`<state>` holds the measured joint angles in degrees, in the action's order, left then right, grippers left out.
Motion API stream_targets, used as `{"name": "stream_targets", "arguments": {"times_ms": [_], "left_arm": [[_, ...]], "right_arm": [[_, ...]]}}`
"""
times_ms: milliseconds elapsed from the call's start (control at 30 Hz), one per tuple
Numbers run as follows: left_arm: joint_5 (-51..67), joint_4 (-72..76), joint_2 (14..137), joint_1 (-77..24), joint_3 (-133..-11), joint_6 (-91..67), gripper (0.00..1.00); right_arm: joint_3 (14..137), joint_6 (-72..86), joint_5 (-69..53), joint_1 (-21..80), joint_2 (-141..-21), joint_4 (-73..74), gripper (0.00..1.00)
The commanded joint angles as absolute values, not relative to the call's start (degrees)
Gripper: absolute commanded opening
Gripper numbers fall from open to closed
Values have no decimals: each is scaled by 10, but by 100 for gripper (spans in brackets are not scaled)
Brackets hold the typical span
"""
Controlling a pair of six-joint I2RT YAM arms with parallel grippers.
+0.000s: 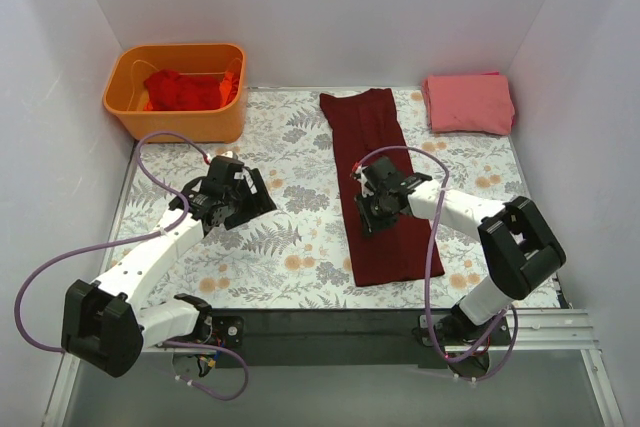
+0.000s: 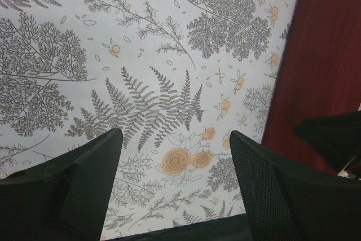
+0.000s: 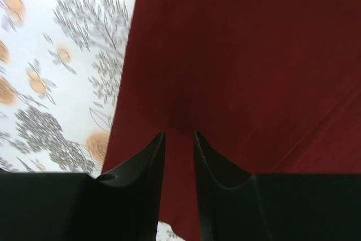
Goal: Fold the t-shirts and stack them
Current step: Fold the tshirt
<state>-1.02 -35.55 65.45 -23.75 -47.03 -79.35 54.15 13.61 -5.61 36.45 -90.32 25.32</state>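
A dark maroon t-shirt [image 1: 385,147], folded into a long narrow strip, lies lengthwise on the flowered table cover right of centre. My right gripper [image 1: 370,215] hovers low over its left-middle part. In the right wrist view the fingertips [image 3: 155,145] stand a narrow gap apart above the flat maroon cloth [image 3: 242,43], with nothing pinched. My left gripper [image 1: 252,205] is wide open and empty over the bare cover [image 2: 141,55]. The maroon shirt's edge [image 2: 333,43] lies to its right. A folded salmon-pink t-shirt [image 1: 468,103] lies at the back right. Red t-shirts [image 1: 182,90] lie crumpled in the bin.
An orange plastic bin [image 1: 175,122] stands at the back left corner. White walls close in the table on the left, back and right. The dark front edge of the table [image 1: 330,322] runs just past the near end of the maroon shirt.
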Motion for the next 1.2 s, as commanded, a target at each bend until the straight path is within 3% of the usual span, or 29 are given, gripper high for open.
{"name": "stream_targets", "arguments": {"times_ms": [0,400,633,767,867,1167], "left_arm": [[18,-359,642,-239,-465,-808,75],[18,-399,661,-241,-475,-815,75],[18,-440,650,-243,-480,-821,75],[36,-457,650,-249,-477,-825,74],[47,-461,650,-258,-470,-839,75],[56,-463,714,-373,-472,-895,75]], "right_arm": [[532,146,-3,398,-880,292,32],[639,164,-62,547,-1064,330,32],[731,174,-76,595,-1105,354,33],[739,187,-75,600,-1064,360,33],[736,205,-29,597,-1007,377,40],[497,270,-36,474,-734,395,57]]}}
